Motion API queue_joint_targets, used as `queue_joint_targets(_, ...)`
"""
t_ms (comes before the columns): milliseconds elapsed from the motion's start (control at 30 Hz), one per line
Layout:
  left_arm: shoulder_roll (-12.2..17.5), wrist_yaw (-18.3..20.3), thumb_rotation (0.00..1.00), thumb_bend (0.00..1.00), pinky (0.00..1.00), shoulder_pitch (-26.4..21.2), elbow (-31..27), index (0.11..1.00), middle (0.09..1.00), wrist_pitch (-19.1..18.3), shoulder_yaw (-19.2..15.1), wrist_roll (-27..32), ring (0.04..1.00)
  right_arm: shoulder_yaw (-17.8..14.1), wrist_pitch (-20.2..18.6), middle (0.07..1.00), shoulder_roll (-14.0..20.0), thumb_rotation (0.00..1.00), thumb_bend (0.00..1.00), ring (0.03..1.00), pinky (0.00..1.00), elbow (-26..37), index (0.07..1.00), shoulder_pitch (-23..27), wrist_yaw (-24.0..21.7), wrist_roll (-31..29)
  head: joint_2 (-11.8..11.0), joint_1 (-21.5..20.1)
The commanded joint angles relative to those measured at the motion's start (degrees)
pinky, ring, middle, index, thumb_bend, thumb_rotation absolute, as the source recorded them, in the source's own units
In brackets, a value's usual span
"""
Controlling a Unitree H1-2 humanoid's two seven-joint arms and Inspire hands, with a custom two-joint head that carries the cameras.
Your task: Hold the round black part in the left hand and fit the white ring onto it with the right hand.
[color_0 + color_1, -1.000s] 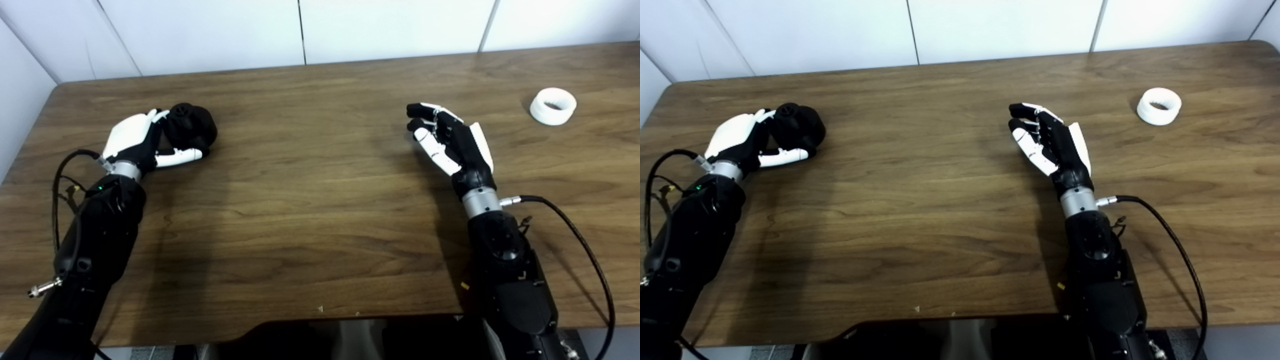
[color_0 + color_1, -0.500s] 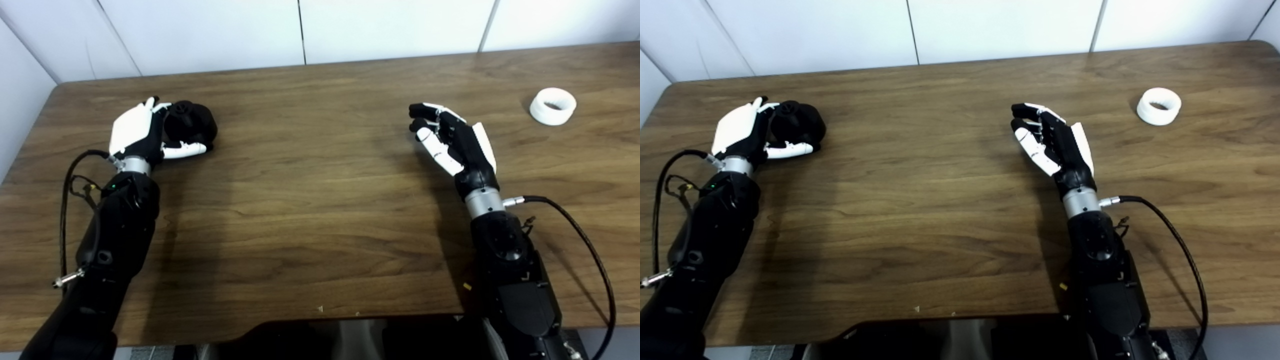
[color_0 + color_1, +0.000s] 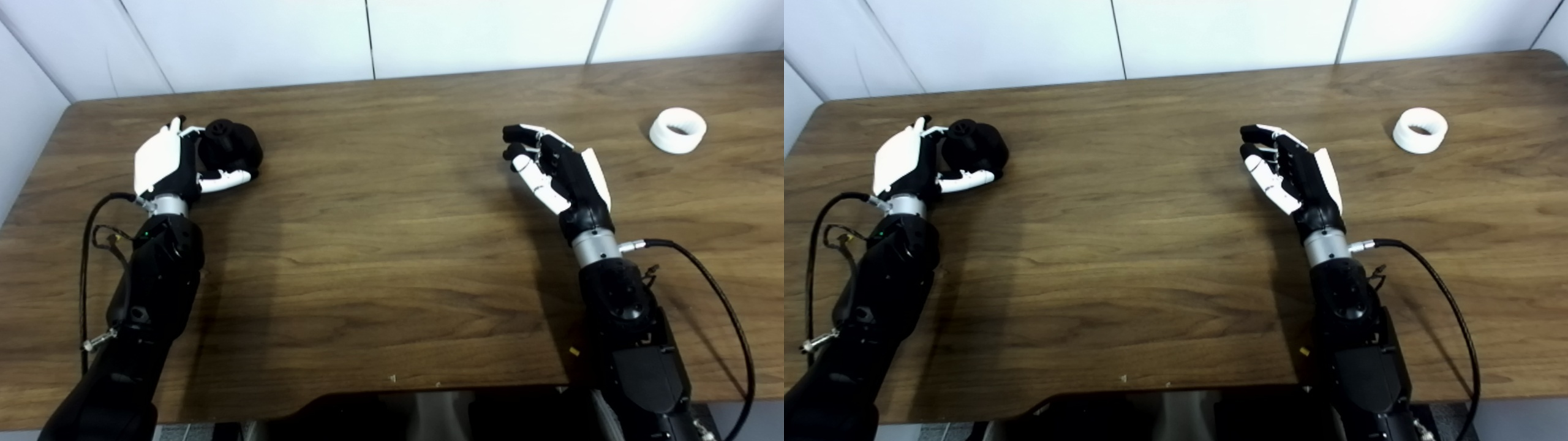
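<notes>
The round black part (image 3: 231, 147) lies on the wooden table (image 3: 380, 245) at the far left. My left hand (image 3: 168, 162) stands upright against its left side. Its fingers reach up behind the part and its thumb (image 3: 224, 179) lies along the part's front edge; the fingers are not closed round it. The white ring (image 3: 677, 129) lies flat at the far right of the table, with nothing touching it. My right hand (image 3: 554, 168) hovers well to the left of the ring, open, fingers loosely curled and holding nothing.
White wall panels (image 3: 367, 37) rise right behind the table's far edge. Black cables (image 3: 716, 294) trail from both wrists across the tabletop. A dark cutout (image 3: 429, 410) sits at the middle of the near edge.
My left arm has swung inward and its hand has turned more upright against the black part, nudging it slightly farther away. My right hand has crept a little to the right.
</notes>
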State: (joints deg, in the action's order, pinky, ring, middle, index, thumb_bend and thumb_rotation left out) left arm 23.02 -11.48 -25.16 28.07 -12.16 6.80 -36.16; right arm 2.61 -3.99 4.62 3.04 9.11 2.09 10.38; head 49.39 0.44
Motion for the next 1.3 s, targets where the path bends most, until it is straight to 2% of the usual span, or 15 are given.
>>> queue_joint_targets(0,1.14,-2.02,0.43,1.00,1.00,-2.03,-0.42,0.719,1.000,1.37,-0.40,-0.03,1.000,-0.21,1.50,0.761,0.23,0.66,0.49,0.700,0.67,1.72,0.727,1.65,0.13,0.35,0.08,0.05)
queue_joint_targets(167,1.30,-1.45,0.43,1.00,1.00,-1.86,-0.90,0.706,1.000,0.14,0.07,-0.11,1.000,-0.25,1.42,0.761,0.36,0.66,0.50,0.698,0.67,1.82,0.725,1.67,0.07,0.26,0.30,0.00)
queue_joint_targets(467,0.90,-0.42,0.32,0.99,1.00,-1.32,-1.52,0.674,1.000,-0.12,0.77,0.69,1.000,-0.35,1.04,0.760,0.53,0.65,0.49,0.701,0.67,1.96,0.722,2.05,-0.09,0.07,0.42,-0.09)
queue_joint_targets(1267,-3.53,2.47,0.35,1.00,1.00,0.68,-4.58,0.669,1.000,0.81,4.84,3.37,1.000,-0.68,-0.42,0.767,1.36,0.68,0.53,0.723,0.69,3.06,0.725,2.98,-0.65,-0.27,0.72,-0.56)
